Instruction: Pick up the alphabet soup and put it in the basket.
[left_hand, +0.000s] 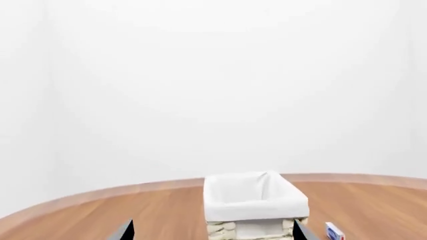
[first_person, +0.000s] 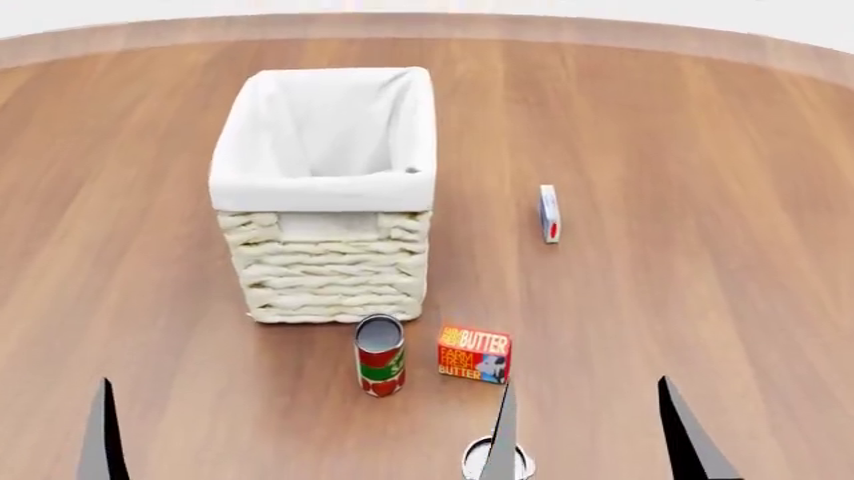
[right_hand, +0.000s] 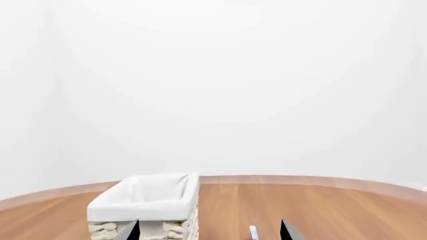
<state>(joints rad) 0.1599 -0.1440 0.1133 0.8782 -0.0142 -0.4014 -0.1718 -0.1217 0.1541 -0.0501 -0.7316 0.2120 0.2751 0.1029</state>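
Note:
The basket (first_person: 320, 190) is cream wicker with a white lining and stands at the middle left of the wooden table. It also shows in the left wrist view (left_hand: 253, 202) and the right wrist view (right_hand: 143, 202). At the near edge of the head view, a pale round can top (first_person: 474, 462), probably the alphabet soup, peeks out behind one fingertip (first_person: 503, 440) of my right gripper (first_person: 594, 440); its label is hidden. The right gripper (right_hand: 209, 231) is open and empty. My left gripper (left_hand: 212, 231) is open and empty; only one of its fingertips (first_person: 100, 435) shows in the head view.
A red-and-green tomato can (first_person: 380, 355) and an orange butter box (first_person: 474, 354) stand just in front of the basket. A small white-and-blue box (first_person: 549, 213) lies right of the basket and also shows in the wrist views (left_hand: 334, 231) (right_hand: 253, 232). The table's far edge curves.

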